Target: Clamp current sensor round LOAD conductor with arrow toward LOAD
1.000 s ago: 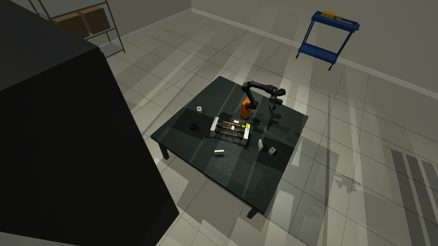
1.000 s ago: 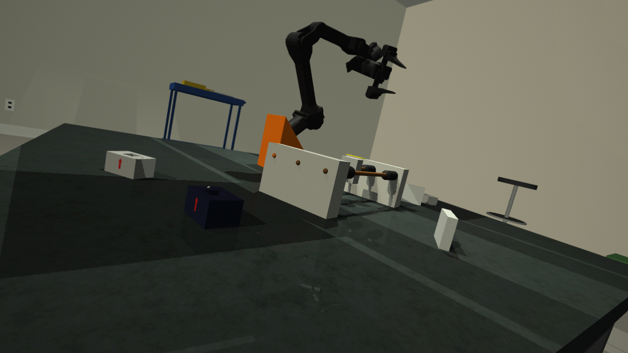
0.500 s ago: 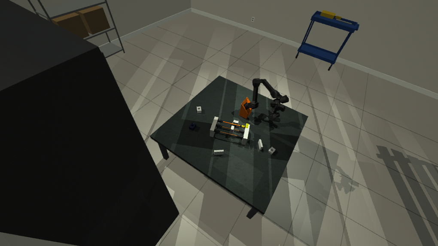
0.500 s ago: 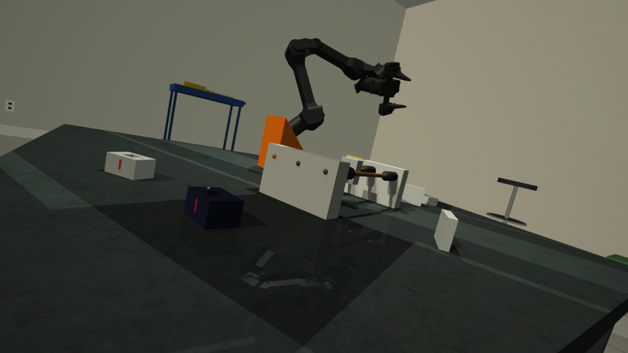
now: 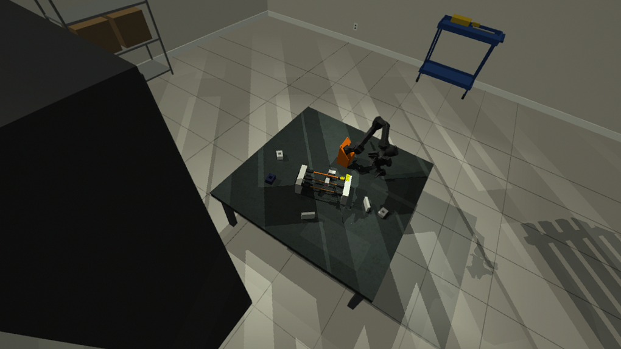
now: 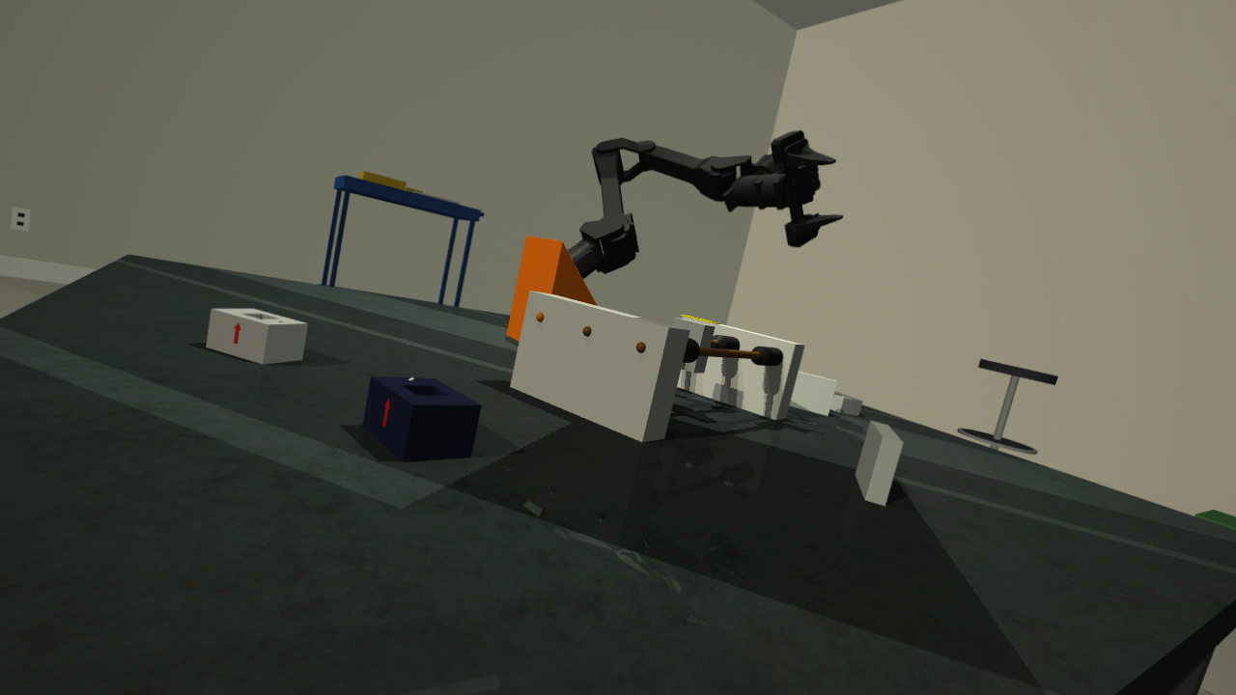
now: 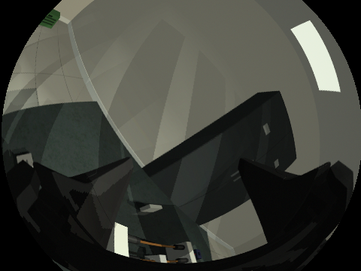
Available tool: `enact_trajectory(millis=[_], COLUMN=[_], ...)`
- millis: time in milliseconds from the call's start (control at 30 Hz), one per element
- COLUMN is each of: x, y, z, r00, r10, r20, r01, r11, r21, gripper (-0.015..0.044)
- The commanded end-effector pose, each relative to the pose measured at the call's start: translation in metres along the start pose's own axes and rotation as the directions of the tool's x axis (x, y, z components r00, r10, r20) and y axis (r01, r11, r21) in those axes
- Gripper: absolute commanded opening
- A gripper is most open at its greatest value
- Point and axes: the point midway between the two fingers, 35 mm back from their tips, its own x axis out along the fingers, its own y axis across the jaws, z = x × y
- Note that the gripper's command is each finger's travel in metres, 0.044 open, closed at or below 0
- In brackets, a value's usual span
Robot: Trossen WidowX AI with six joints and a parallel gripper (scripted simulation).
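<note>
My gripper (image 5: 375,165) (image 6: 838,188) (image 7: 186,165) is open and empty, high above the table (image 5: 329,247), to the arm side of the conductor rack. The rack has a near white end plate (image 6: 596,367) and a far one (image 5: 346,190) with a yellow marker (image 5: 347,177) (image 6: 698,319); its lettering is unreadable. The copper conductor (image 5: 325,175) nearest the arm runs to the marker. White parts of the sensor (image 5: 327,180) (image 6: 693,332) (image 7: 161,258) show between the end plates, on either side of that conductor. Whether it encloses the conductor or is latched, and its arrow, I cannot tell.
A navy block (image 5: 270,178) (image 6: 421,419) and a white block (image 5: 279,154) (image 6: 256,335), both with red arrows, stand to the left of the rack. Another white block (image 5: 383,211) and two white slabs (image 5: 307,215) (image 5: 367,203) stand around it. The arm's orange mount (image 5: 344,153) (image 6: 540,276) is beside the rack.
</note>
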Motion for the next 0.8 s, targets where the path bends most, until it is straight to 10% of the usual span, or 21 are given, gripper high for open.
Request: enact_trajectory(millis=[0,367,767], x=[0.027,0.05,0.012], y=[-0.028,-0.086,-0.05], z=[-0.022,-0.06,-0.226], r00=[0.998,0.986,0.692], r10=[-0.066,-0.16,0.282], r20=[-0.012,-0.038,-0.664], r01=[0.066,0.164,-0.29], r11=[0.996,0.975,0.952], r21=[0.067,0.149,0.102], gripper=[0.044,0.044,0.044])
